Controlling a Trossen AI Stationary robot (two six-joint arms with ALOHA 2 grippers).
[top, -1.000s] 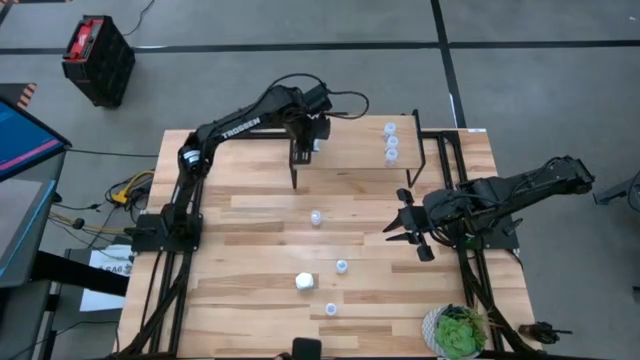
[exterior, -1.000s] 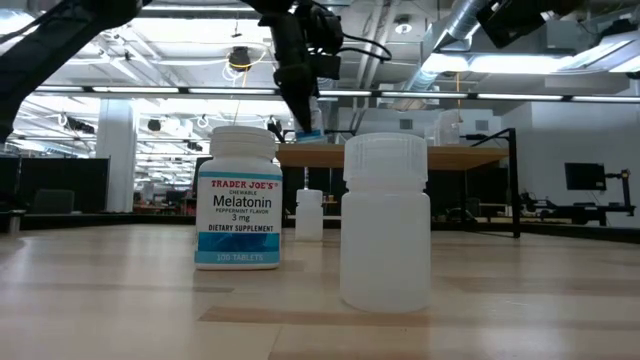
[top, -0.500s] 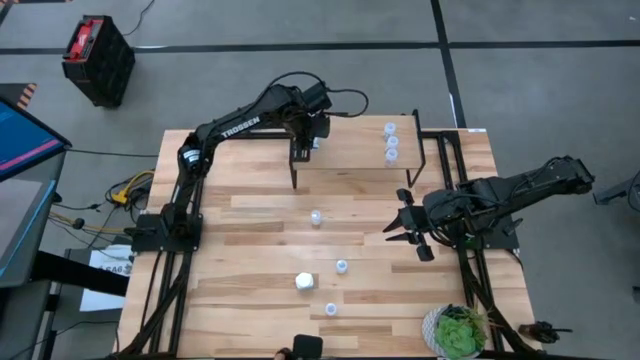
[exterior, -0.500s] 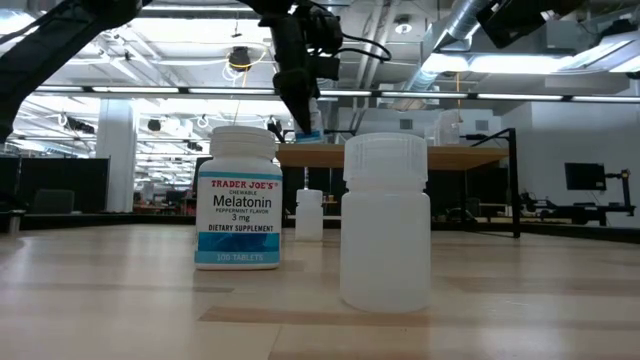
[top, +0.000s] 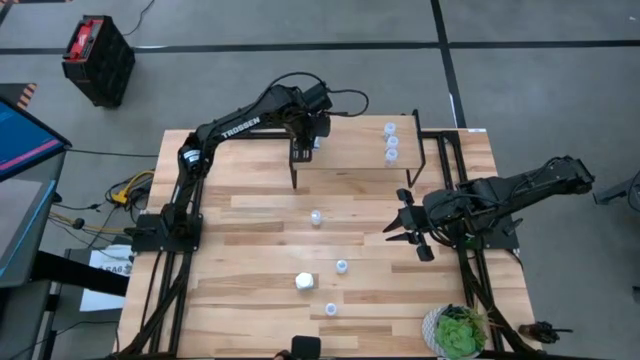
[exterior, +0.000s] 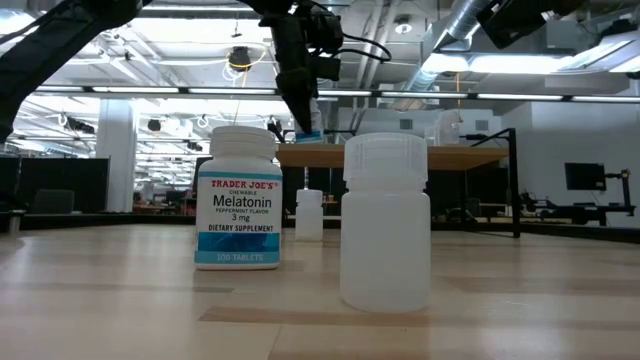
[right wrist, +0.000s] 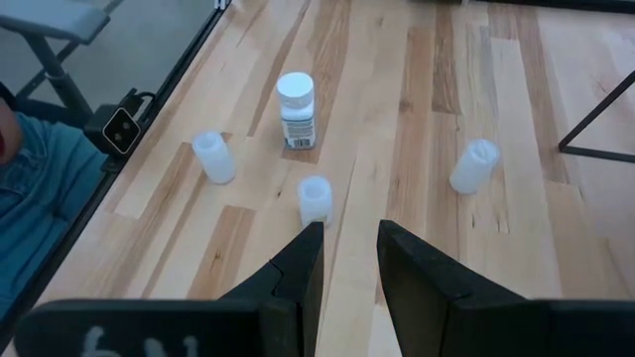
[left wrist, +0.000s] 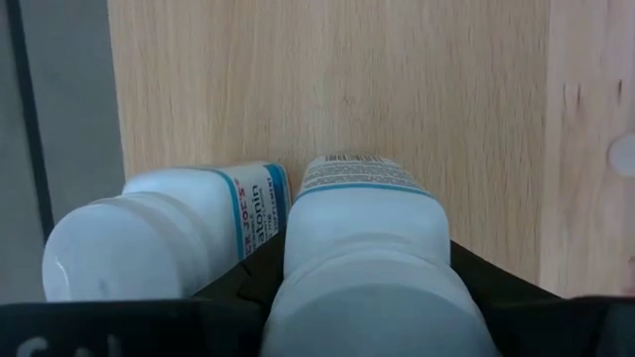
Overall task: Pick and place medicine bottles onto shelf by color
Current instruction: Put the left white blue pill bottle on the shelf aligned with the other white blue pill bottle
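The left gripper [top: 305,150] hangs over the left end of the shelf [top: 350,145], at the far side of the table [top: 240,240]. Its fingers clamp a white bottle [left wrist: 365,248] between them, label end pointing away from the wrist; the wrist view shows the bottle's base close to the shelf board. A second white bottle [left wrist: 164,233] sits just beside it on the shelf, touching or nearly touching the held one, with "Melatonin" lettering on its label. In the low view the left gripper [exterior: 300,110] comes down to the shelf's left end, a blue-banded bottle edge at its tip.

On the open table, a clear bottle [top: 316,217] stands in front of the shelf, near the middle. Closer to the near edge, a white labelled bottle [top: 304,282] stands with a clear one [top: 341,266] just to its right and another clear one [top: 330,309] nearer the edge. In the low view the labelled bottle [exterior: 238,198] and one clear bottle [exterior: 385,222] fill the foreground.

At the shelf's right end, three clear bottles [top: 390,143] stand in a row, close together.

The right gripper [top: 412,232] waits above the table's right part, well apart from any bottle, its fingers [right wrist: 303,268] a narrow gap apart and holding nothing. A plant [top: 458,332] sits at the near right corner.
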